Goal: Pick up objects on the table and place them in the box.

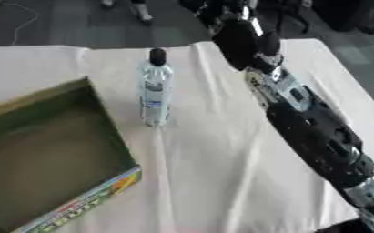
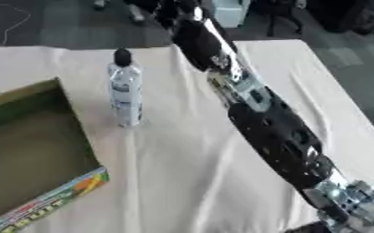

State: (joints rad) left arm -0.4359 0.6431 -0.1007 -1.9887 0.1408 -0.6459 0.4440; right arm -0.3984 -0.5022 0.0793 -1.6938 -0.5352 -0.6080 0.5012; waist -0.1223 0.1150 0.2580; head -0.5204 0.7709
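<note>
A clear plastic bottle (image 1: 155,91) with a black cap stands upright on the white tablecloth, near the middle. To its left lies an open green box (image 1: 46,154) with a colourful printed front rim; nothing shows inside it. My right arm reaches from the lower right corner diagonally up across the table. Its black hand (image 1: 239,43) is at the table's far edge, to the right of the bottle and beyond it, apart from the bottle. The hand is blurred and I see nothing in it. My left hand does not show.
The white cloth (image 1: 214,173) covers the whole table, with bare cloth between the box and my arm. Dark floor (image 1: 78,22) lies beyond the far edge, and the table's right edge runs close behind my forearm (image 1: 313,132).
</note>
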